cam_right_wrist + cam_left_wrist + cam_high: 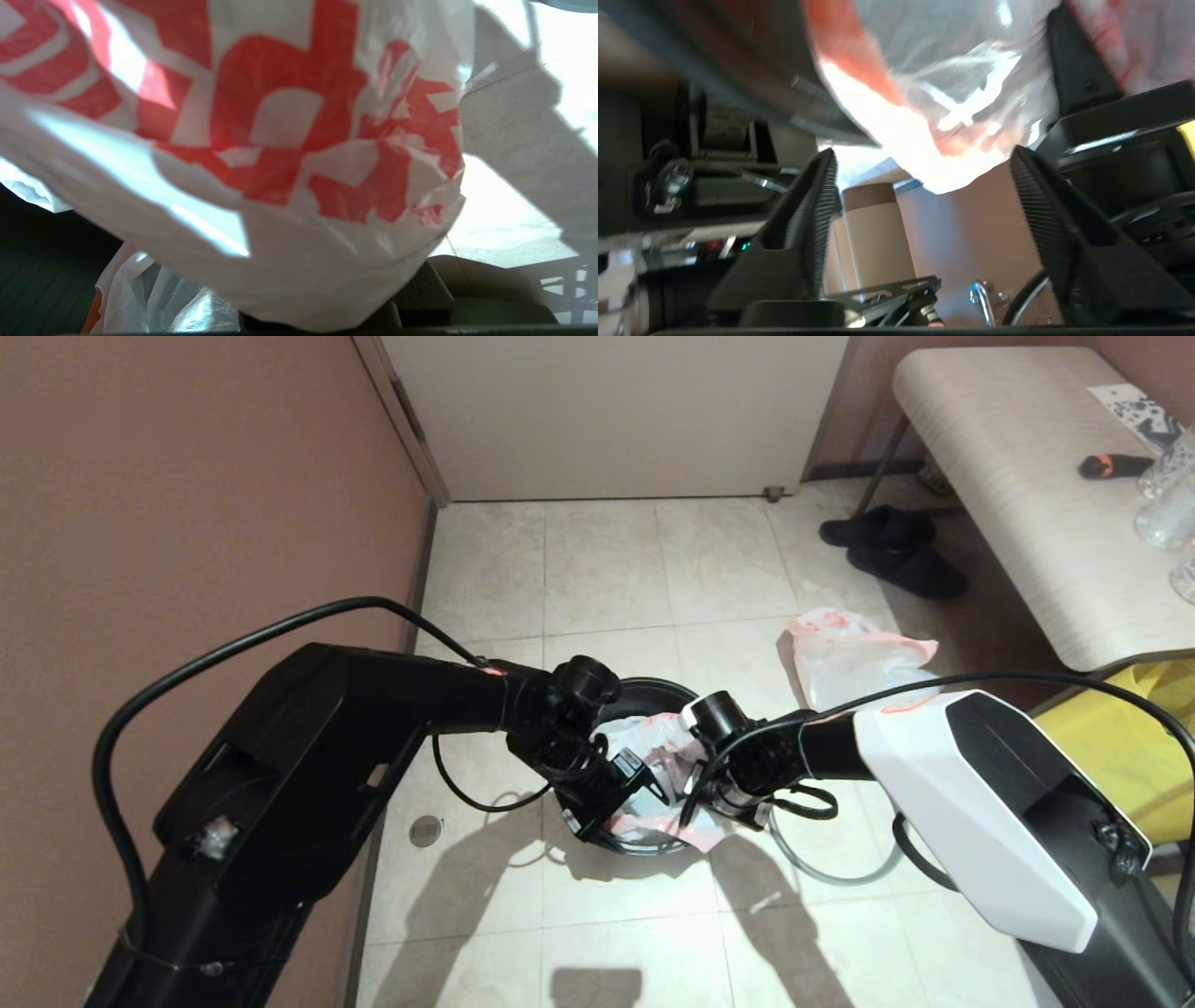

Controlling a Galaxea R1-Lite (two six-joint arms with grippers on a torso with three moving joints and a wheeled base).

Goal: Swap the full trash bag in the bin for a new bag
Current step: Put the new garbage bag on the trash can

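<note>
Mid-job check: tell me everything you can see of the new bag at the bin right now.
The thin translucent white plastic new bag with pink-red print is crumpled and draped over the mouth of the small round black bin, with an edge spilling over the bin's near rim. The left gripper is open, its ribbed fingers either side of a hanging fold. The right gripper is pressed close to the plastic, which fills its wrist view. Nothing shows through the bag.

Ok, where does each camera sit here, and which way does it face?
Head: high, looking down at the bin; both arms show.
Left wrist: behind the left gripper, open, facing the new bag.
Right wrist: bag fills it; fingers hidden.
All three share the bag.
</note>
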